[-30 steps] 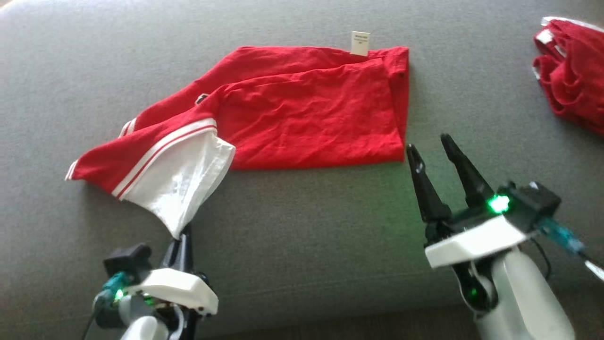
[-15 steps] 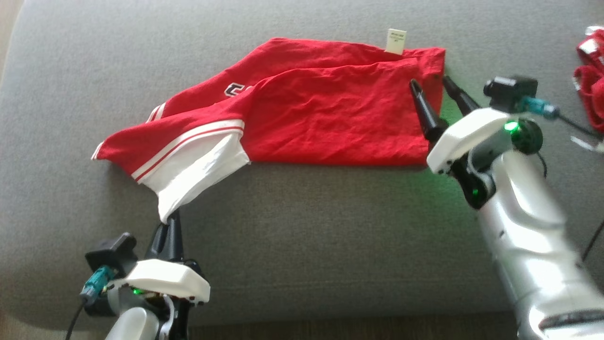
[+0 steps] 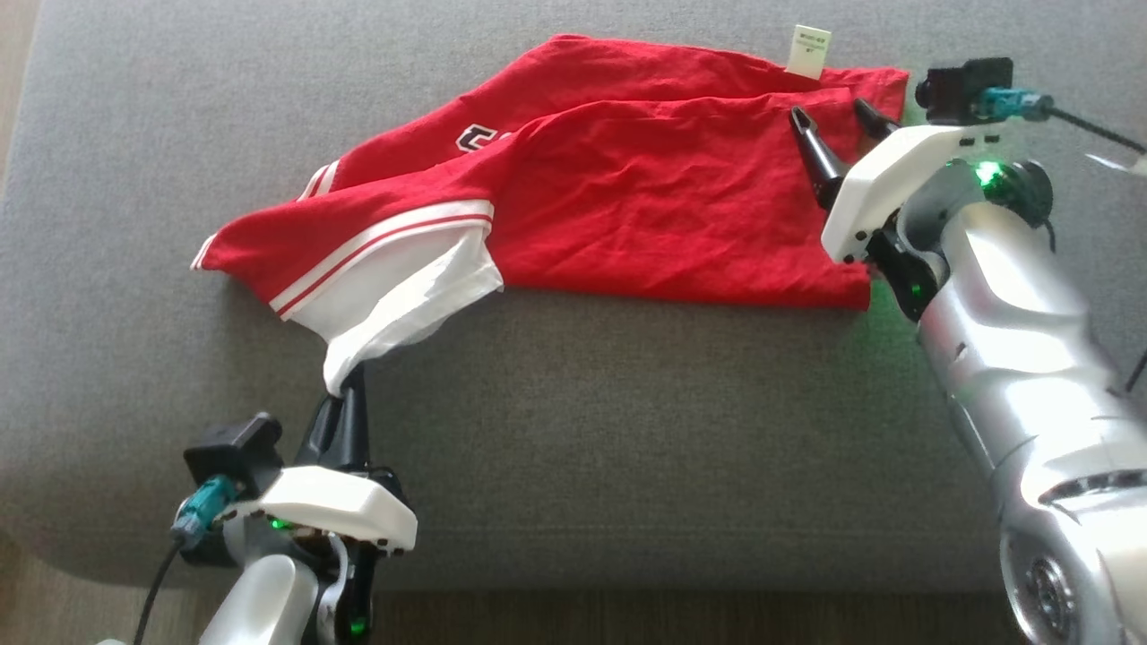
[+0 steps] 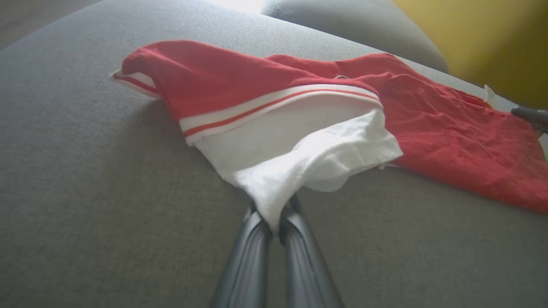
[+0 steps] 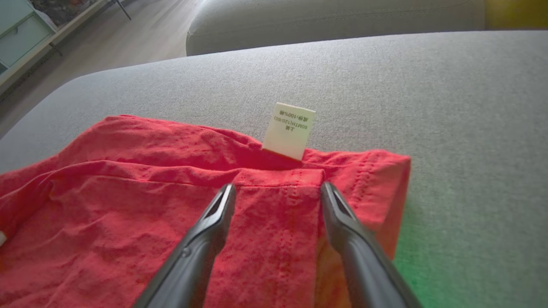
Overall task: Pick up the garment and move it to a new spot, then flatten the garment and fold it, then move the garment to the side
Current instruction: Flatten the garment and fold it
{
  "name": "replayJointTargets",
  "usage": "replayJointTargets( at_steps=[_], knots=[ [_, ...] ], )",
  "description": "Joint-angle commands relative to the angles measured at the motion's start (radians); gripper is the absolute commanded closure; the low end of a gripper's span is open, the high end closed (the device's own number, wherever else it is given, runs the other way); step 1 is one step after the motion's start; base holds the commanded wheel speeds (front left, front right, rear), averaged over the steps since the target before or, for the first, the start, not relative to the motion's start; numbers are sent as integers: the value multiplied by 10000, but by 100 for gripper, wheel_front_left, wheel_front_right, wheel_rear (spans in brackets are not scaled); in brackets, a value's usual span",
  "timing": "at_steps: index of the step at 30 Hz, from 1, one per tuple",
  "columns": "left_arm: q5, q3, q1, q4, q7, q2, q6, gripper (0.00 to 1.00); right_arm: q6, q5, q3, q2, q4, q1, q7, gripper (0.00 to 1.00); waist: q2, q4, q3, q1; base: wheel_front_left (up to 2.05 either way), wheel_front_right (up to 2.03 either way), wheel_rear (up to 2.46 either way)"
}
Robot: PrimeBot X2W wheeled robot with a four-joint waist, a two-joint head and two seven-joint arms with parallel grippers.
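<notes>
garment [image 3: 663, 206]: red, wrinkled, with a striped white panel at lower left and a white label [image 3: 806, 49] on its top edge. it lies upper centre on the grey cushion [image 3: 627, 448], long axis left-right. left gripper [image 3: 349, 383] clamps the white corner. right gripper [image 3: 830, 109] is spread wide over the upper right corner.
</notes>
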Motion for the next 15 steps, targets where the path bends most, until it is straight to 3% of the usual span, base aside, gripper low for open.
replayJointTargets(
  at_steps=[1, 4, 5, 7, 8, 12, 15],
  knots=[
    [136, 241, -370, -214, -130, 75, -55, 100, -4, -151, 133, 141, -70, -354, -70, 0, 0, 34, 24, -1, 0, 0, 0],
    [134, 240, -448, -169, -138, 78, -85, 100, -4, -433, 66, 141, 222, -641, -43, 0, 0, 83, 73, -1, 0, 0, 0],
    [135, 239, -469, -160, -141, 77, -94, 100, -4, -501, 30, 141, 282, -712, -42, 9, 0, 99, 86, -1, 0, 0, 0],
    [139, 232, -501, -138, -145, 76, -111, 100, -4, -615, -35, 141, 374, -818, -25, 30, 0, 132, 99, -1, 0, 0, 0],
    [139, 230, -513, -127, -148, 78, -117, 100, -4, -689, -59, 141, 411, -856, 4, 47, 0, 145, 103, -1, 0, 0, 0],
    [134, 218, -555, -81, -155, 70, -137, 100, -4, -924, -172, 141, 496, -936, -1, 100, 0, 199, 92, -1, 0, 0, 0],
    [101, 264, -555, -54, -164, 53, -132, 100, -4, -1096, -249, 141, 521, -994, -233, 100, 0, 207, 40, -1, 0, 0, 0]
  ],
)
